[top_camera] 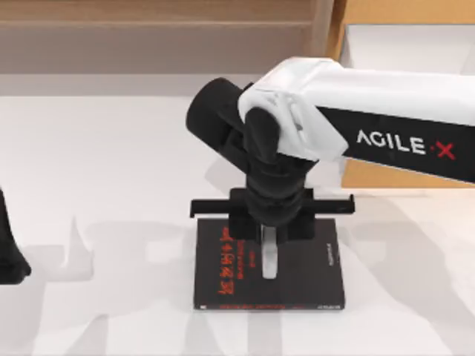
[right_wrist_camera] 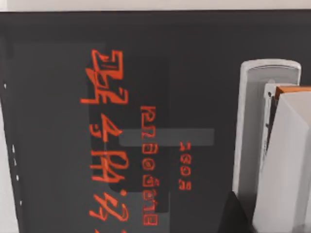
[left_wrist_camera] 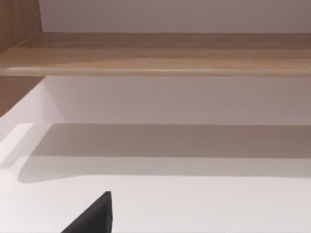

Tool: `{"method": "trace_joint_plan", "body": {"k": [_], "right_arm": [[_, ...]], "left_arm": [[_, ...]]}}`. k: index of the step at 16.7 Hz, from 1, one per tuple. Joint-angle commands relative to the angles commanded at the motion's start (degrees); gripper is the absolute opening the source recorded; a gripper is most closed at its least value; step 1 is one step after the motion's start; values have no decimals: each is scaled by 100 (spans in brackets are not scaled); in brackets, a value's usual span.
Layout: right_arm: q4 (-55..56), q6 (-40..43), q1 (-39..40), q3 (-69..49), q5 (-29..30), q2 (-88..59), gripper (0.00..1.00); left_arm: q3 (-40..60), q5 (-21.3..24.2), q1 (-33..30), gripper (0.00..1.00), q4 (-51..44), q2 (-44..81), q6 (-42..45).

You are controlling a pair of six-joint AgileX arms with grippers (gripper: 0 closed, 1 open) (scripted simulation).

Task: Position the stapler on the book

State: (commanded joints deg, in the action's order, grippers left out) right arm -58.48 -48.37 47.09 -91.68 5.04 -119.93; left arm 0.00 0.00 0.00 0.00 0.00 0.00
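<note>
The black book (top_camera: pixel 223 285) with red characters lies flat on the white table in front of centre. The pale grey-white stapler (top_camera: pixel 269 259) lies lengthwise on its cover, right of the red characters. My right gripper (top_camera: pixel 271 231) hangs straight above the stapler's far end, closed, with its black fingers gripping the stapler's sides. In the right wrist view the stapler (right_wrist_camera: pixel 252 141) rests on the book (right_wrist_camera: pixel 58 145), and one black fingertip (right_wrist_camera: pixel 236 213) shows beside it. My left gripper (top_camera: pixel 9 256) is parked at the left edge.
A wooden shelf (top_camera: pixel 148 33) runs along the back, and a wooden box (top_camera: pixel 378 174) stands at the back right under the right arm. White tabletop (top_camera: pixel 96 170) stretches left of the book. The left wrist view shows table (left_wrist_camera: pixel 194 204) and the wooden ledge (left_wrist_camera: pixel 155 53).
</note>
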Motion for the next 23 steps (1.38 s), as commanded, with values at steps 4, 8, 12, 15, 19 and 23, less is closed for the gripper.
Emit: {"method": "trace_joint_plan", "body": {"k": [4,8,12,15,19,23], "right_arm": [[174,6,2,124,2,-60,0],[174,6,2,124,2,-60,15],[174,6,2,124,2,-60,45],[174,6,2,124,2,-60,68],[174,6,2,124,2,-60,98],[174,6,2,124,2,-60,100]], "left_arm": [[0,0,0,100,0,0,0],[0,0,0,100,0,0,0],[0,0,0,100,0,0,0],[0,0,0,100,0,0,0],[0,0,0,100,0,0,0],[0,0,0,100,0,0,0]]}}
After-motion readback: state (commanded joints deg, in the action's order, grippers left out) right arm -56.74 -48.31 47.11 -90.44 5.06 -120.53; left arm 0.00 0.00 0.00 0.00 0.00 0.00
